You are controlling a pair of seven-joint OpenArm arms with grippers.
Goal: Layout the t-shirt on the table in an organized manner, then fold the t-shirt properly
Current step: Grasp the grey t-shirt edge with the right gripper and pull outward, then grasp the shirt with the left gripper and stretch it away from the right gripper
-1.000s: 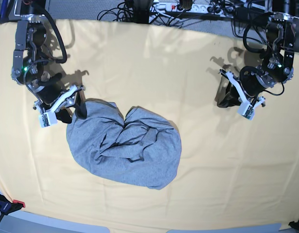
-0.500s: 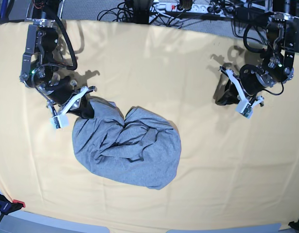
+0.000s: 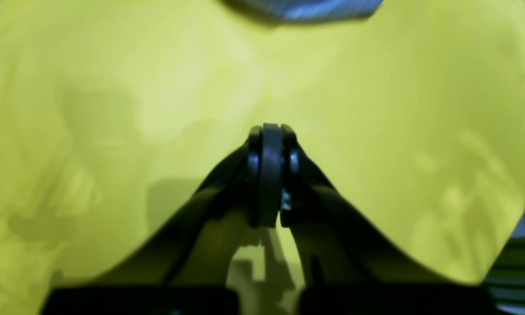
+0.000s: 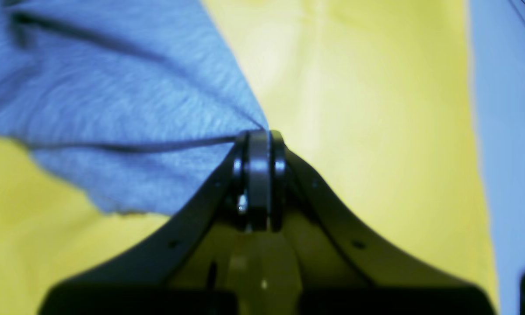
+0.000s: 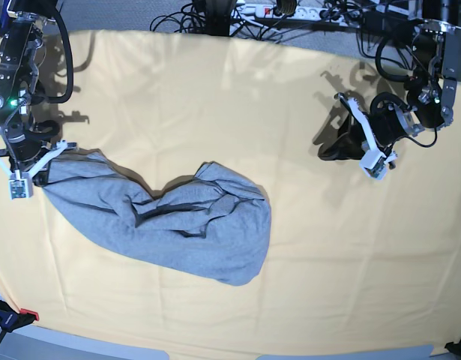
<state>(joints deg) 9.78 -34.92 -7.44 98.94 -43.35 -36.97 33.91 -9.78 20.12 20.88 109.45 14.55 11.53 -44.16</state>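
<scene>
Right hand (image 4: 259, 135) clamped on t-shirt (image 5: 178, 225) edge.
Shirt lay crumpled on worktop (image 5: 327, 247); left hand (image 3: 271, 131) was closed, empty, well apart.

No legible text, labels, brand marks, nos. or signs in any view. T-shirt (image 5: 170, 221): plain grey side up in base view, no lettering visible; wrist view shows only blurred grey knit. Tabletop (image 5: 290, 135) cover: plain, unmarked. Arm housings and tool bodies: no readable markings at this res. Power strip (image 5: 279, 10) at far edge: too small/blurred to read any marking.
</scene>
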